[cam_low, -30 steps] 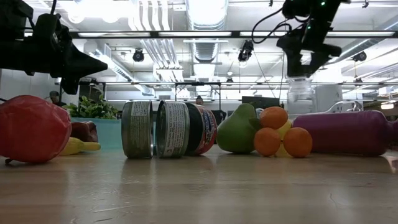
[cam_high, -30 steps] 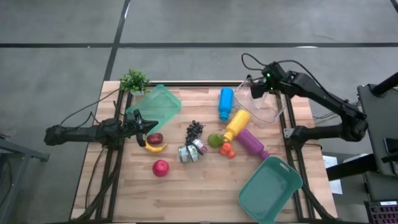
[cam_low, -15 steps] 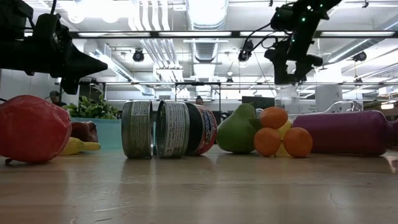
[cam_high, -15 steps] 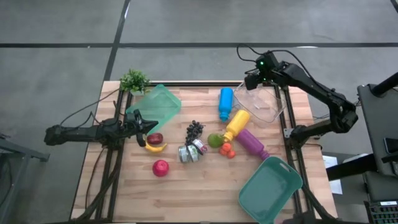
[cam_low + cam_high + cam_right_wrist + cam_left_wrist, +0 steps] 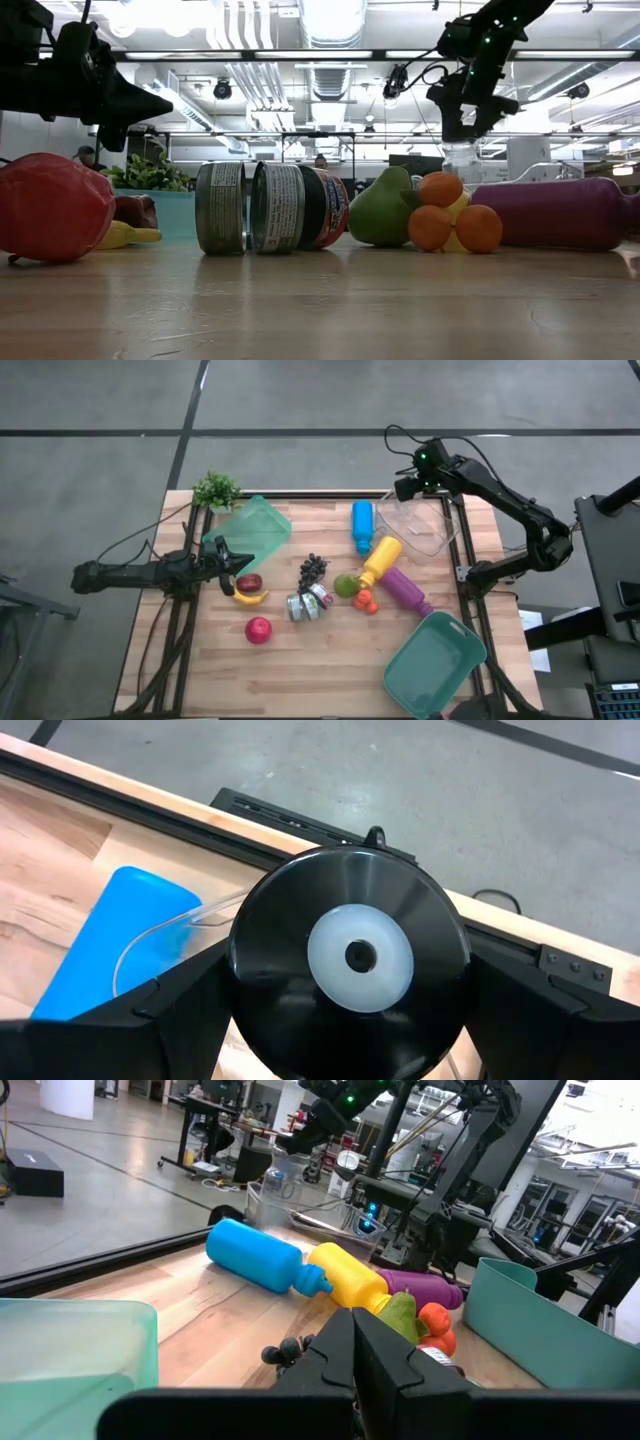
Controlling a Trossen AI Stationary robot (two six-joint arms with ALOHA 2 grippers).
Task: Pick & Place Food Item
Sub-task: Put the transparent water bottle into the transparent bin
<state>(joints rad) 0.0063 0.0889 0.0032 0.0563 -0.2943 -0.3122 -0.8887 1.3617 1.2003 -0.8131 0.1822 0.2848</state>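
My right gripper [image 5: 405,488] hangs high over the table's far edge, beside the far left corner of a clear container [image 5: 428,526]. It is shut on a round thing [image 5: 350,955] whose black end with a white centre faces the wrist camera. My left gripper [image 5: 236,560] waits level and shut at the table's left side, just beyond a dark red fruit [image 5: 249,582] and a banana [image 5: 251,598]. A red apple [image 5: 258,629], grapes [image 5: 313,568], a green pear [image 5: 346,585] and small oranges [image 5: 365,601] lie on the wood. My right gripper pinches the round thing between its two fingers, one finger [image 5: 170,1010] at each opposite side of the black rim [image 5: 242,970]. The fingers slant down from above. The thing is lifted clear of the table. What lies below its black end is hidden.
Blue [image 5: 363,525], yellow [image 5: 381,559] and purple [image 5: 405,590] bottles lie mid-table, with cans [image 5: 309,603] near them. A green translucent bin [image 5: 252,530] and a plant [image 5: 215,488] are far left. A teal bin [image 5: 435,665] sits near right.
My right gripper has moved from above the clear container toward the table's far edge and a little toward its left edge, with the round thing still between its fingers.
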